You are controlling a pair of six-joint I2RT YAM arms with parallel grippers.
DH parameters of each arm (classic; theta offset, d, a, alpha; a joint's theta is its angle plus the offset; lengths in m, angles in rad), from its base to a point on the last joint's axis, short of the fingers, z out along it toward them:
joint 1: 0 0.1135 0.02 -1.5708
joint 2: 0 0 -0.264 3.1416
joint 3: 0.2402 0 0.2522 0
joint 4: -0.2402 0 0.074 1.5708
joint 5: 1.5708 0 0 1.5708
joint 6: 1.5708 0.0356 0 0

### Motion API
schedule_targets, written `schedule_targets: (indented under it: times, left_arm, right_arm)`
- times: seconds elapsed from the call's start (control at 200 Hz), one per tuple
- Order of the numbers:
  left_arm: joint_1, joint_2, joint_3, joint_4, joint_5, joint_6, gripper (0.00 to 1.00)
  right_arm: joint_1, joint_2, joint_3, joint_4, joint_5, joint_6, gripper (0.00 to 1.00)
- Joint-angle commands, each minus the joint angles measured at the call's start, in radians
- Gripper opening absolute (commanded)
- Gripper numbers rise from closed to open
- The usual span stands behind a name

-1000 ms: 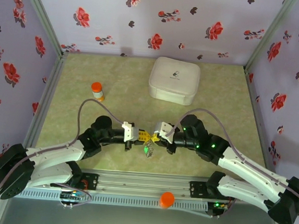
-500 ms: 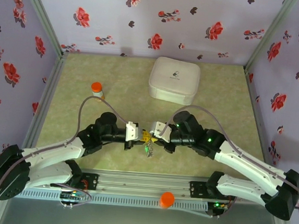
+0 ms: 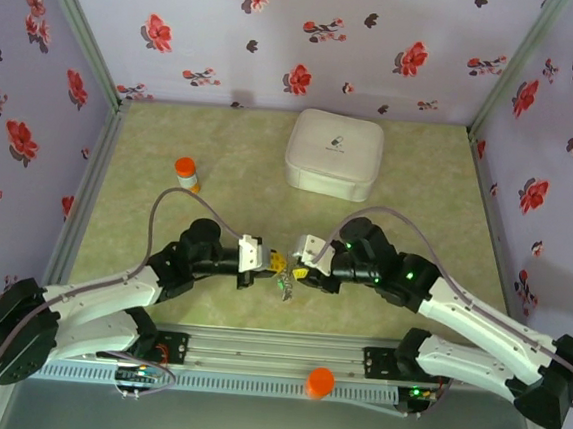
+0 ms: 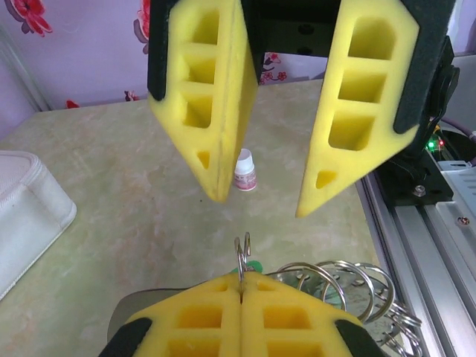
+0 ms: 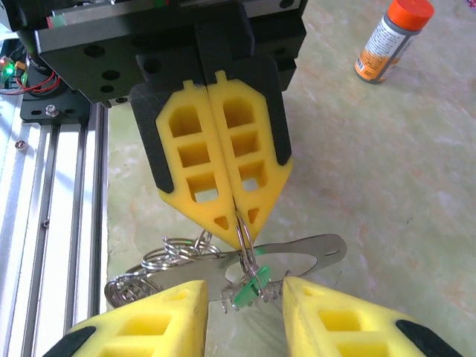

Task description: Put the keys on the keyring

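Now, left gripper [image 4: 242, 281]: fingers pressed together, pinching an upright loop of the keyring [image 4: 242, 251].
Right gripper [image 5: 242, 286]: fingers apart, holding nothing, facing the left gripper tip to tip.
Green key [image 5: 251, 286]: hanging just under the pinched loop, near the right fingertips.
Other rings [image 5: 167, 256]: bunched just beside the key.
Bottle [image 3: 187, 173]: upright, well apart, far left.

my right gripper [image 5: 242, 291] opened: its yellow fingers [image 5: 149, 327], shut a second ago, parted on either side of the keyring [image 5: 327, 245].
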Motion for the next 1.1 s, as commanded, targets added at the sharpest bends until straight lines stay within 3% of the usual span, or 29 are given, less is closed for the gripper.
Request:
schedule_targets:
  times: [0.0,0.235,0.75,0.99,1.095]
  left_arm:
    - [0.004,-0.013,-0.012,0.132,0.021,-0.034,0.0]
    - [0.003,-0.012,-0.017,0.154,0.04,-0.039,0.0]
    - [0.004,-0.01,-0.004,0.164,0.071,-0.059,0.0]
    - [0.004,-0.001,0.003,0.233,0.093,-0.104,0.0]
    - [0.004,0.004,-0.006,0.235,0.093,-0.094,0.0]
  right_arm:
    - [-0.003,-0.023,-0.032,0.064,-0.004,0.042,0.33]
    - [0.0,-0.016,-0.045,0.088,0.035,0.03,0.28]
    - [0.005,0.014,-0.029,0.068,0.038,0.014,0.03]
    - [0.006,0.045,-0.03,0.098,0.029,0.027,0.04]
    - [0.007,0.021,-0.036,0.098,0.052,0.036,0.14]
